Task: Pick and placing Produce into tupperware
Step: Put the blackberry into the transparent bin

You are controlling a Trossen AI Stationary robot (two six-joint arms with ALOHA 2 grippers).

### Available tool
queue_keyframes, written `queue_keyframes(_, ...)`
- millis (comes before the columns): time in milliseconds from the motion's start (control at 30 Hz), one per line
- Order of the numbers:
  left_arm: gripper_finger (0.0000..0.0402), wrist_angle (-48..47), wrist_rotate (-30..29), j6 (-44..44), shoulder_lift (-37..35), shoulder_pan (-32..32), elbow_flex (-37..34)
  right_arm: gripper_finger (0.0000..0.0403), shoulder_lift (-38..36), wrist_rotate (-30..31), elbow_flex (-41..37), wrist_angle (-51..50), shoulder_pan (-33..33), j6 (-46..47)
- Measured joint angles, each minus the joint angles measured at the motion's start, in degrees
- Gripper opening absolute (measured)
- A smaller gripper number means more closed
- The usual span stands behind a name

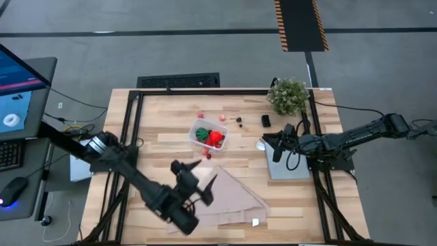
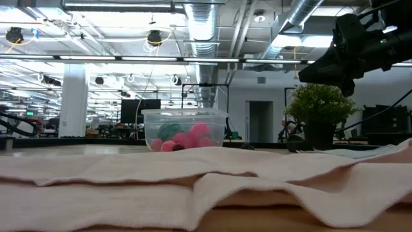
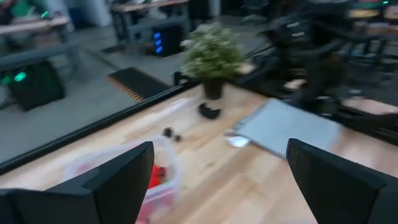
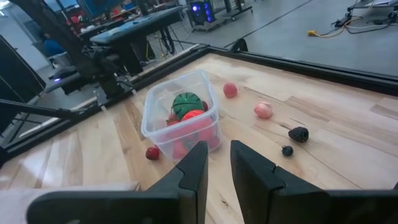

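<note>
A wooden desk (image 1: 171, 116) holds a beige folded cloth (image 1: 235, 198) at its near edge, a flat grey panel (image 1: 287, 167) on the right and a bushy potted plant (image 1: 288, 96) at the far right corner. Near the middle stands the clear tupperware (image 1: 209, 133), holding a green striped ball (image 4: 186, 102) and red produce (image 4: 194, 117). Loose berry-sized pieces lie just outside it: a red one (image 4: 153, 153) beside the near wall, a red (image 4: 231, 89), a pink (image 4: 263, 110) and two dark ones (image 4: 298, 134) beyond. The left gripper (image 1: 198, 179) hangs over the cloth, jaws wide apart and empty. The right gripper (image 1: 278, 147) hovers above the panel's edge, jaws nearly together, gripping nothing.
</note>
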Motion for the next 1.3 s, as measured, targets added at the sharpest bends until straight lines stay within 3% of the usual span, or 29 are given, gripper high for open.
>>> queue_keyframes(100, 0.0357, 5.3, -1.4, 7.3, 0.0, -3.2, 0.1, 0.0092, 0.0, 0.0, 0.0, 0.0, 0.0, 0.0)
queue_keyframes(233, 0.0357, 5.1, -2.7, 11.5, -1.4, -6.8, 0.8, 0.0092, 0.0, 0.0, 0.0, 0.0, 0.0, 0.0)
queue_keyframes(367, 0.0357, 7.7, -5.0, 17.5, -4.8, -6.7, 1.0, 0.0092, 0.0, 0.0, 0.0, 0.0, 0.0, 0.0)
queue_keyframes(467, 0.0357, 17.7, -2.4, 31.8, -7.1, -4.2, 1.0, 0.0092, 0.0, 0.0, 0.0, 0.0, 0.0, 0.0)
queue_keyframes(567, 0.0357, 36.3, 6.7, 53.2, -9.9, -1.8, 1.0, 0.0092, 0.0, 0.1, 0.0, 0.0, -0.1, -0.5)
queue_keyframes(633, 0.0357, 47.7, 20.4, 67.4, -12.6, -0.4, 1.0, 0.0092, 0.0, 0.3, 0.0, 0.0, -0.1, -1.7)
queue_keyframes(733, 0.0357, 56.4, 43.6, 77.7, -17.8, 2.1, 1.0, 0.0092, 0.0, 1.6, 0.0, 0.7, -0.2, -2.4)
queue_keyframes(800, 0.0357, 54.3, 47.1, 79.5, -22.0, 3.5, 1.1, 0.0092, 0.0, 4.5, 0.0, 2.4, -1.0, -2.4)
queue_keyframes(933, 0.0357, 40.7, 43.5, 76.5, -29.0, 7.4, 1.1, 0.0092, 0.0, 4.6, 0.0, 5.6, -2.0, 4.9)
queue_keyframes(1000, 0.0357, 34.7, 47.4, 74.3, -31.1, 9.5, 1.0, 0.0092, -0.1, 4.9, 0.0, 7.6, -2.0, 8.0)
queue_keyframes(1133, 0.0357, 26.9, 50.9, 71.9, -34.5, 12.2, 0.9, 0.0092, 0.0, 5.8, 0.1, 15.3, -3.7, 0.5)
queue_keyframes(1300, 0.0357, 34.3, 54.4, 74.2, -40.1, 16.2, -7.6, 0.0092, -0.1, 5.9, 0.4, 26.0, -5.4, -7.8)
